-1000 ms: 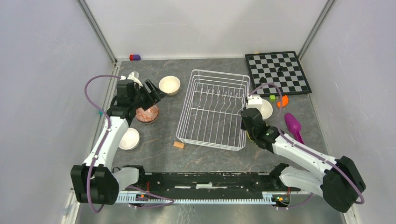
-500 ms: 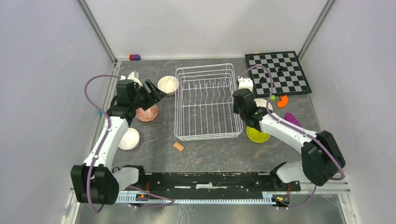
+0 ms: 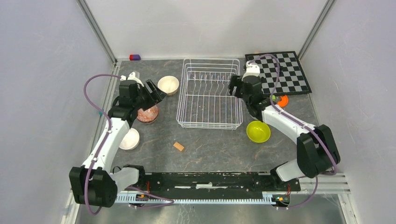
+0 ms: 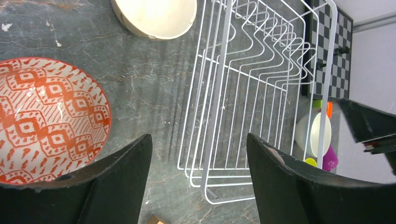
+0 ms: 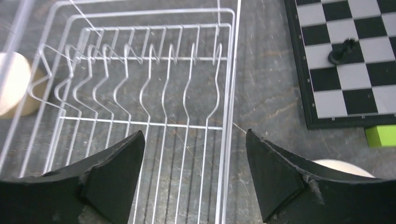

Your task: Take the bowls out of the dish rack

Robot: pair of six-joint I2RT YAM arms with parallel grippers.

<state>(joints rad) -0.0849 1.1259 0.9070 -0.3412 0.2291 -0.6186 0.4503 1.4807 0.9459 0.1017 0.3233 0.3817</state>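
A white bowl (image 5: pixel 345 167) lies partly hidden behind the right end effector (image 5: pixel 192 135).

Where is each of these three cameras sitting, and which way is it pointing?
Top external: above and behind the arm bases, looking down; the left arm and right arm show whole, the dish rack between them.
Left wrist: on the left arm, looking down past its open left gripper at an orange patterned bowl and the rack.
Right wrist: on the right arm, looking down past its open right gripper at the rack's right rim and the chessboard.
Shared: both wrist views catch the rack, chessboard and cream bowl.
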